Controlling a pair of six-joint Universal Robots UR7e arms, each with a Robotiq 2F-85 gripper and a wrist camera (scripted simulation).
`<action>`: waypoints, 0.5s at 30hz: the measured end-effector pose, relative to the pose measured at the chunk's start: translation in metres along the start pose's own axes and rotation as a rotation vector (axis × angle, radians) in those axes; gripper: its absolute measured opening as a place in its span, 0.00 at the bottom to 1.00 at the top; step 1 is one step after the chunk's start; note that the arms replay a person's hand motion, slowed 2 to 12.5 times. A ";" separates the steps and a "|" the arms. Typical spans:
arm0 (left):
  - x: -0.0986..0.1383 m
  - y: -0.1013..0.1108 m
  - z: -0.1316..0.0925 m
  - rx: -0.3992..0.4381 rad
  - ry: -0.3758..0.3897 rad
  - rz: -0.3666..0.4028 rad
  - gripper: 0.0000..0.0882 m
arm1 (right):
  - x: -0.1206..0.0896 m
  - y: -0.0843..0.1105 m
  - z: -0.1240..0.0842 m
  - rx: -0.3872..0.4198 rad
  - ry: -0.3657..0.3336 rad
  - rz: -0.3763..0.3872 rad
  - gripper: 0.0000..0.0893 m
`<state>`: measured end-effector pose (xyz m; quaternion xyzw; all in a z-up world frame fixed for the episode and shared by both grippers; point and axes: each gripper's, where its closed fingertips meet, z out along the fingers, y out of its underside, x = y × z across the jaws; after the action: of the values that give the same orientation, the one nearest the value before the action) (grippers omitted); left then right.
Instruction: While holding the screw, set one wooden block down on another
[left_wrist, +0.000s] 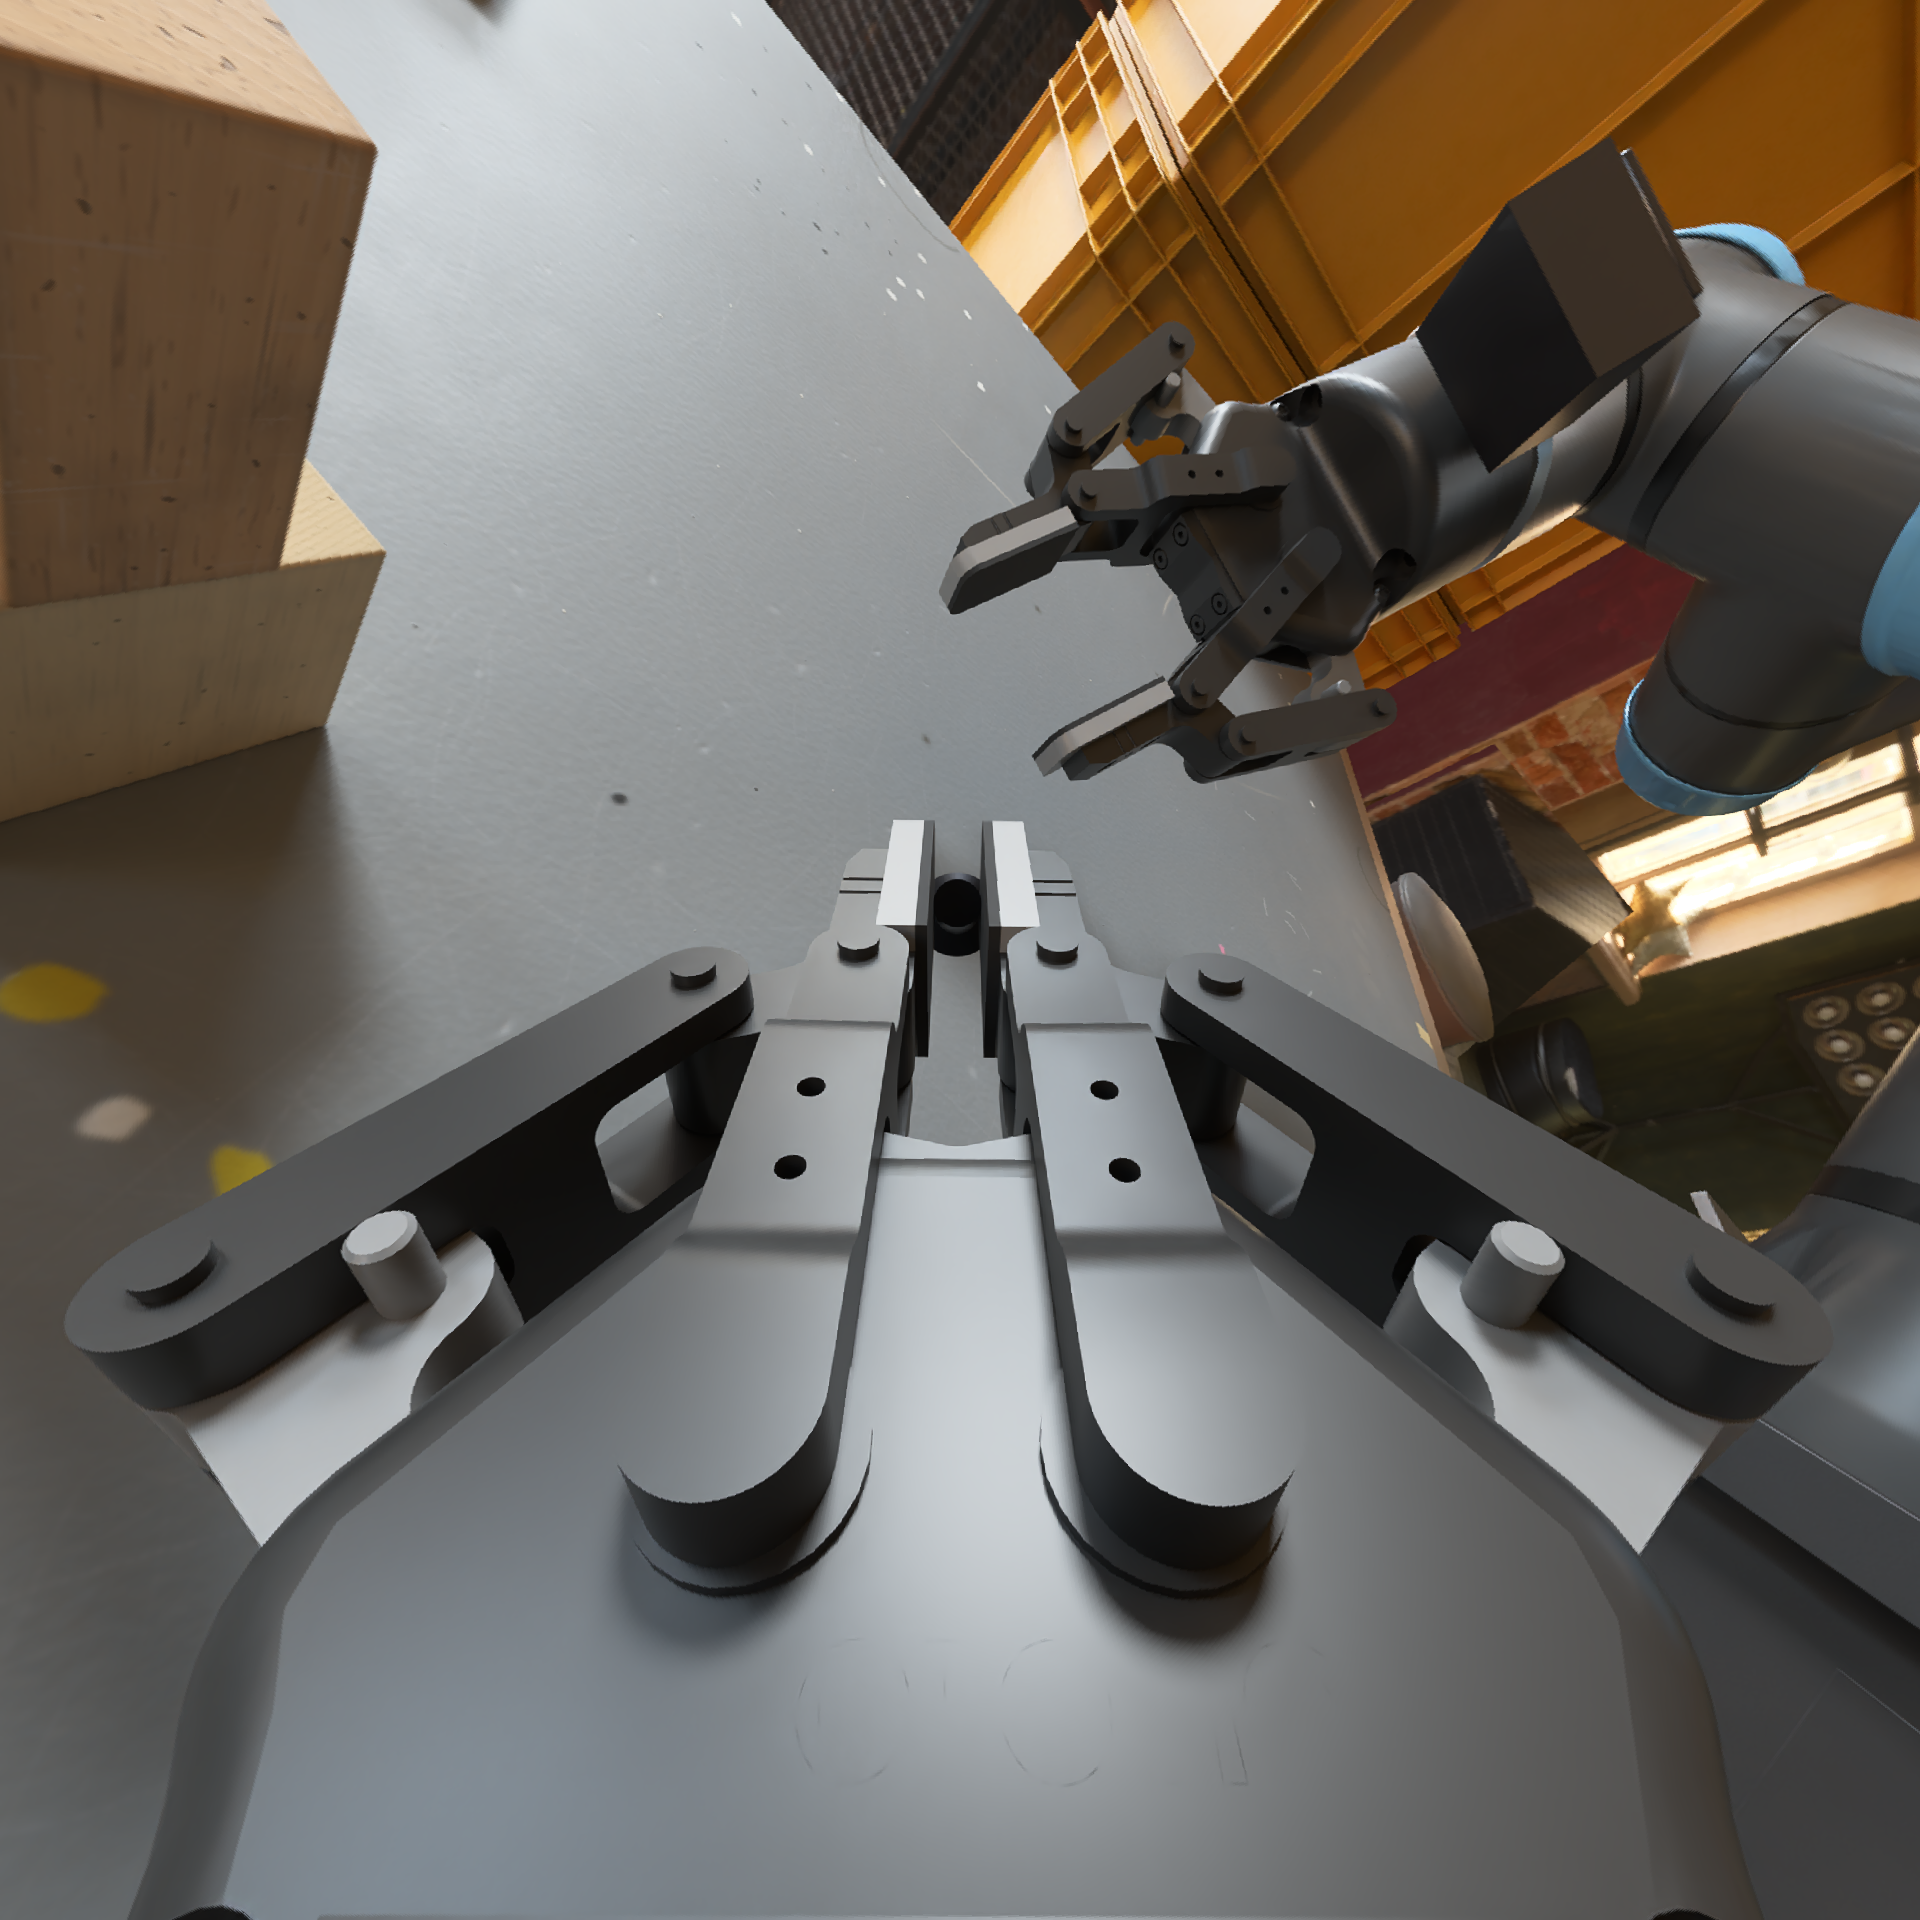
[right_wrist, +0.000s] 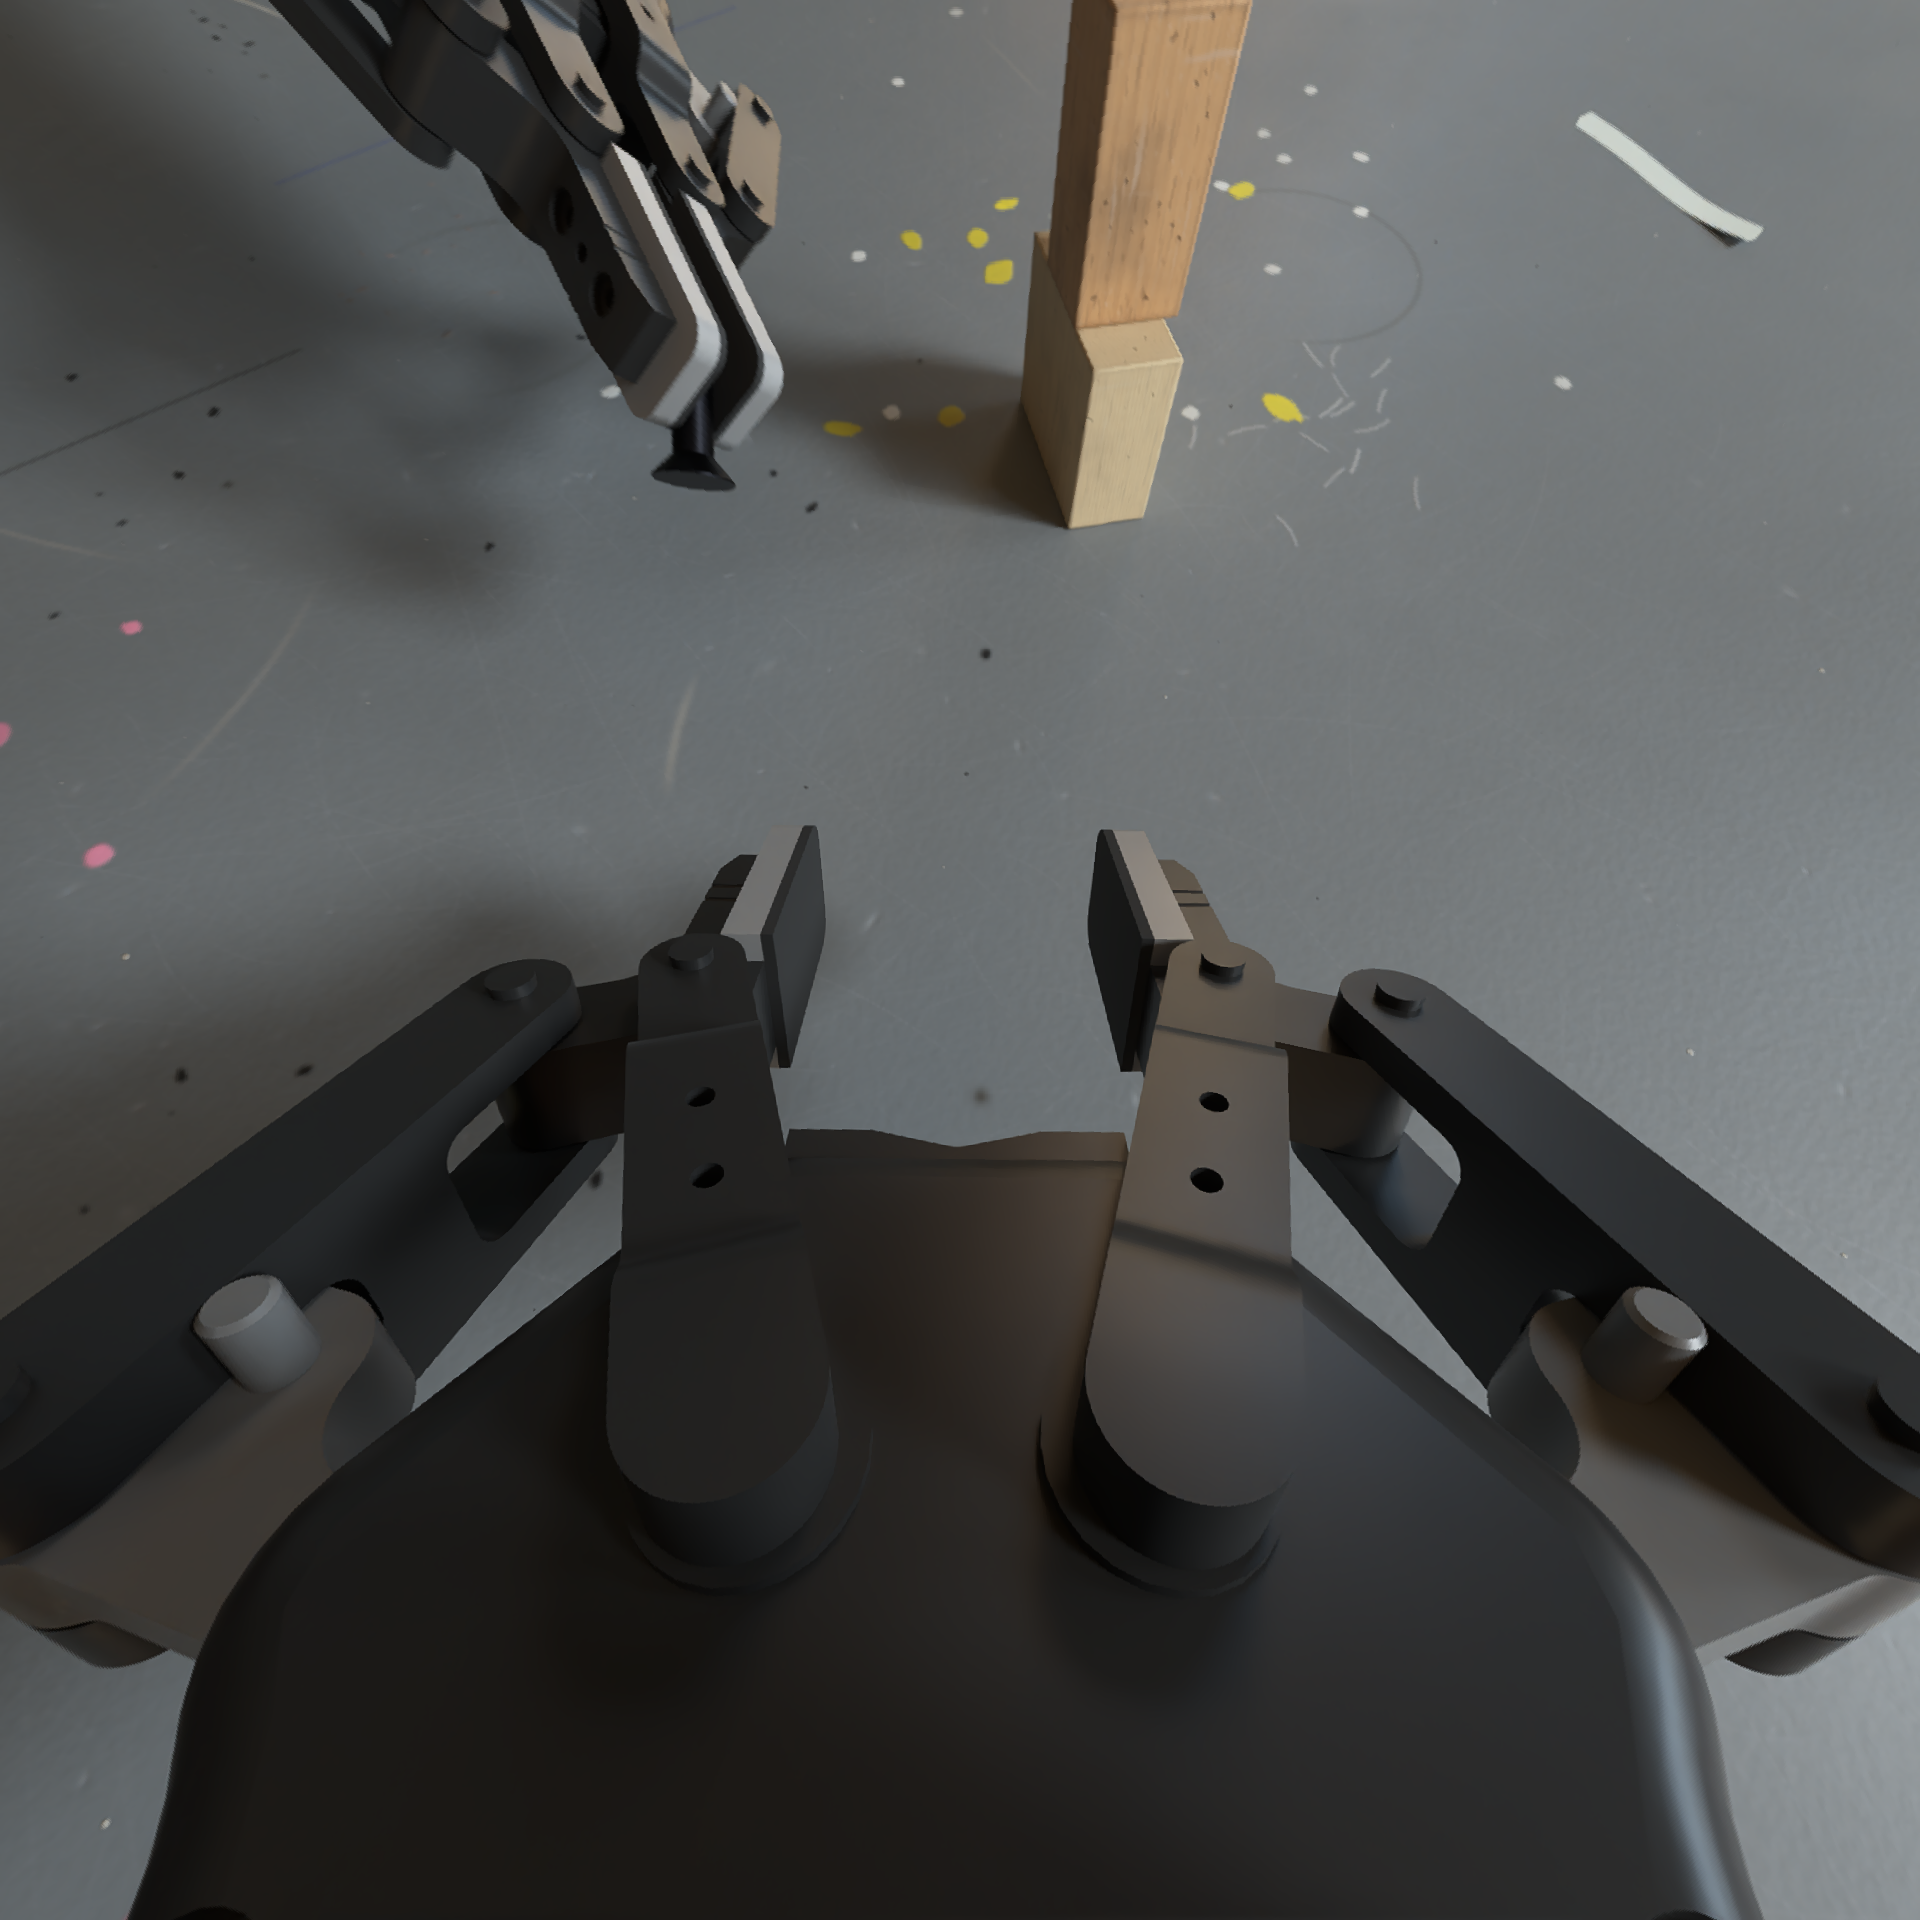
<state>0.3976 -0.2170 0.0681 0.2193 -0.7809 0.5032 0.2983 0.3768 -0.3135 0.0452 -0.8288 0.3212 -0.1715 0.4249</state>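
My left gripper (left_wrist: 957, 873) is shut on a black screw (left_wrist: 956, 912). In the right wrist view the same gripper (right_wrist: 698, 400) holds the screw (right_wrist: 694, 449) head down, just above the grey table. A darker wooden block (right_wrist: 1138, 156) stands on a paler wooden block (right_wrist: 1103, 416), slightly offset; both show at the upper left of the left wrist view, darker (left_wrist: 156, 312) on paler (left_wrist: 177, 665). My right gripper (right_wrist: 956, 914) is open and empty, well back from the stack, and shows open at the right of the left wrist view (left_wrist: 1013, 675).
The grey table (right_wrist: 1455, 727) carries paint specks and scratches. A white strip (right_wrist: 1668, 177) lies at the far right. Yellow crates (left_wrist: 1299, 156) stand beyond the table edge, behind the right arm (left_wrist: 1714, 416).
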 end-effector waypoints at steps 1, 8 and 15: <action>0.001 0.000 0.001 -0.001 0.003 0.000 0.09 | -0.002 -0.002 -0.001 0.005 -0.002 -0.004 0.52; 0.004 0.002 0.007 -0.009 0.017 0.005 0.09 | -0.015 -0.016 -0.002 0.062 -0.055 -0.004 0.49; 0.005 0.004 0.013 -0.016 0.009 0.007 0.09 | -0.025 -0.026 0.002 0.091 -0.077 -0.026 0.48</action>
<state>0.3884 -0.2279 0.0650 0.2119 -0.7844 0.4988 0.3017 0.3693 -0.2839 0.0644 -0.8185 0.2859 -0.1595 0.4721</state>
